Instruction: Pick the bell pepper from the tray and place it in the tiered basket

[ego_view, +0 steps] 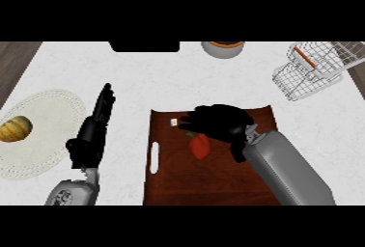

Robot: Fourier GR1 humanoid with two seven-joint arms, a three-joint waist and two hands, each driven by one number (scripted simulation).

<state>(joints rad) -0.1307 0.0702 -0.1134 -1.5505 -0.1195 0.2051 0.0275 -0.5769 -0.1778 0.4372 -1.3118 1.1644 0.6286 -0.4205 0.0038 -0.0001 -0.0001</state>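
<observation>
Your right hand (217,123) — fingers curled, holding nothing — hovers just beyond the pepper (200,145), which lies lengthwise along the tray (214,188), stem toward its far edge.

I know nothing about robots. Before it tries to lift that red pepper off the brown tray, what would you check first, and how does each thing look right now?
1. Bell pepper lies on the tray: ok.
2. Right hand is over the pepper's top end: ok.
3. Fingers closed round the pepper: not yet; the hand looks curled, just above it.
4. Tiered basket stands at the counter's far right, its wire top showing nothing inside: ok.
5. Left hand rests open beside the tray, away from the route: ok.
6. Small white item near the fingers may get nudged: cannot tell.
</observation>
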